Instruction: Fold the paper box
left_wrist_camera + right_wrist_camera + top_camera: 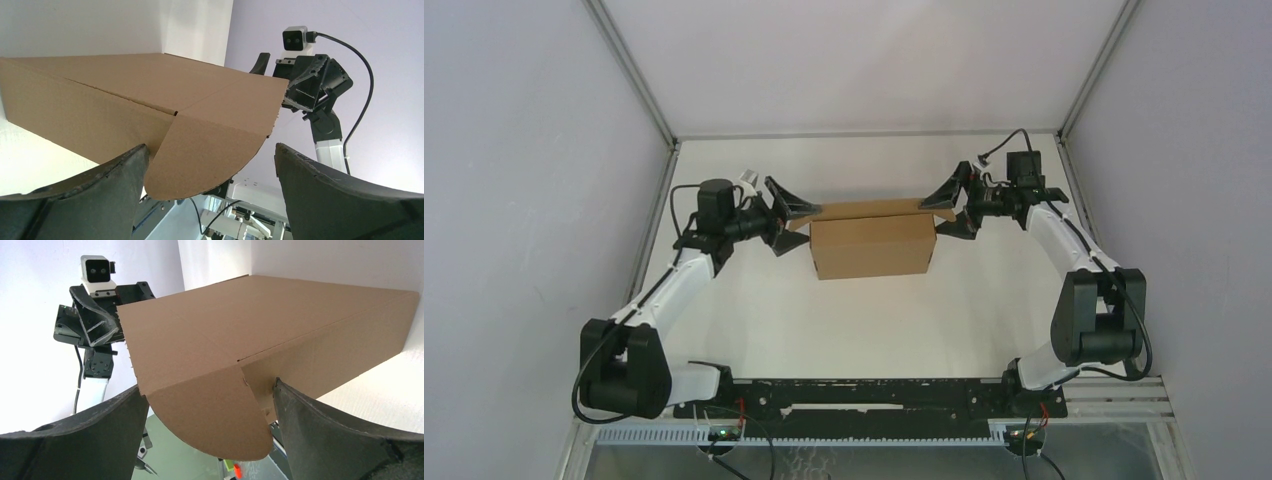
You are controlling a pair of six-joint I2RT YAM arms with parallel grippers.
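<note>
Brown cardboard, plain and unprinted, formed the paper box (871, 247), which sat on the white surface (874, 330) about midway between the two arms and toward the far side, its long face turned to the arm bases. It stood as a low rectangular block, and a rounded flap (205, 160) bent down from the top panel at each short end.

The left pincer (804, 222) was at the box's left end, released, with its black fingers (100, 200) spread wide on either side of that end's rounded flap. The right pincer (932, 216) mirrored it at the right end, likewise released, and its wrist view showed the other rounded flap between its spread fingers. Neither pincer was clamped on the cardboard. Whether any fingertip touched the box could not be told.

Each wrist view looked along the box's top panel to the opposite arm and the small camera mounted on it.
</note>
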